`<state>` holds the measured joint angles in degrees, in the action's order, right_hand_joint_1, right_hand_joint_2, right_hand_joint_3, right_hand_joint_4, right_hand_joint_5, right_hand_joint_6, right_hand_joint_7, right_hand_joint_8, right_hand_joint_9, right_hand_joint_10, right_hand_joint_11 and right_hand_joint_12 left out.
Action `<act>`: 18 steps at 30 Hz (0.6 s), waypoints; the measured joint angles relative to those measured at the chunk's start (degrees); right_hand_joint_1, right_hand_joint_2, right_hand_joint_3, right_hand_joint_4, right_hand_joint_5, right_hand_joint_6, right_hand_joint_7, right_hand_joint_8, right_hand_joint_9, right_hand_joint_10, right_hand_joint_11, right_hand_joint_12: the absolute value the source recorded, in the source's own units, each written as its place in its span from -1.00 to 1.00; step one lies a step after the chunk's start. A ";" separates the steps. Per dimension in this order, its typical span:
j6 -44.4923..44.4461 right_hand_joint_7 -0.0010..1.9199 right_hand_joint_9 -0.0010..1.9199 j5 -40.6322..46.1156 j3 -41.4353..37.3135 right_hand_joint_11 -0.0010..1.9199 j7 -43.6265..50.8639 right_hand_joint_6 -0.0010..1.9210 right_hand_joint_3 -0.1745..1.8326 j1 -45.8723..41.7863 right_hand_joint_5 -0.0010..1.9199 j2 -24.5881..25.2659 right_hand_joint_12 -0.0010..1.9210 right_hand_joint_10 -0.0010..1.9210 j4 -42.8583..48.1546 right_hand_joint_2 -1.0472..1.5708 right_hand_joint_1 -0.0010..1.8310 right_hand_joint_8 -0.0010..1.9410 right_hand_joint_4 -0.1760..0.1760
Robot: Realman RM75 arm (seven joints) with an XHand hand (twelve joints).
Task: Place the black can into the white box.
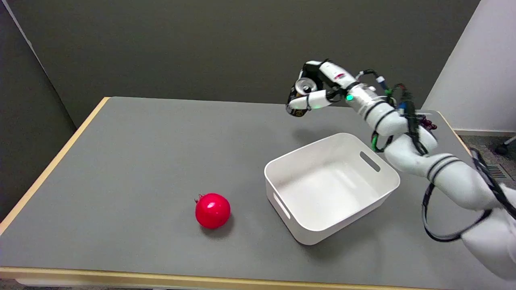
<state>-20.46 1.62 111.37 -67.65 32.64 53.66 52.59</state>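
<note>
Head view: robot hand point(312, 90) grips the black can point(300, 98), tilted, in the air beyond the white box's point(322, 231) far rim. Best bring it over the box's middle, lower it, then loosen the fingers.

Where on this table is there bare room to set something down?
The gray table is bare left of the pomegranate, and between it and the far edge. The white box and right arm crowd the right.
</note>
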 measured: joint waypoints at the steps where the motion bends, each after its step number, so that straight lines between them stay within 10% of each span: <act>1: -0.26 -0.10 -0.18 0.51 -2.00 -0.28 0.00 0.63 -0.74 -1.77 -0.48 -0.42 0.74 0.31 1.94 0.75 0.30 0.38 -1.00; 18: -18.42 -0.10 -0.17 15.63 -29.59 -0.27 0.14 0.60 -0.75 -38.36 -0.48 -1.09 0.75 0.33 24.82 0.75 0.30 0.40 -1.00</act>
<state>-38.88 17.25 81.78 -67.50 -5.73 52.58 77.42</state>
